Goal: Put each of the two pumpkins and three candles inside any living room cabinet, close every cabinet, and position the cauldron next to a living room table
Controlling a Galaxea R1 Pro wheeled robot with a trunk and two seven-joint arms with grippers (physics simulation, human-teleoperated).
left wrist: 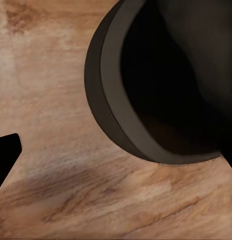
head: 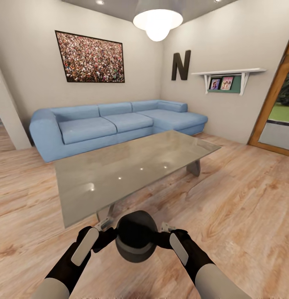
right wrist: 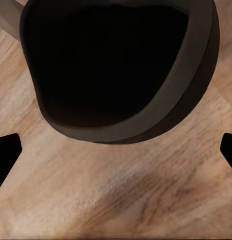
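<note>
The black cauldron (head: 136,241) hangs between my two grippers just in front of the near edge of the grey glossy table (head: 132,166), tilted with its mouth towards me. My left gripper (head: 108,237) touches its left side and my right gripper (head: 162,238) its right side. Both wrist views look into the cauldron's dark mouth (left wrist: 171,85) (right wrist: 111,65) with wooden floor beneath it. The right gripper (right wrist: 117,152) has its fingertips wide apart, open. One fingertip (left wrist: 6,155) of the left gripper (left wrist: 117,157) stands far out, so it too reads open. Pumpkins, candles and cabinet are out of view.
A blue corner sofa (head: 107,124) stands behind the table along the back wall. A white shelf (head: 227,77) hangs on the right wall beside a wooden-framed doorway (head: 281,116). Wooden floor (head: 244,199) spreads to the right and left of the table.
</note>
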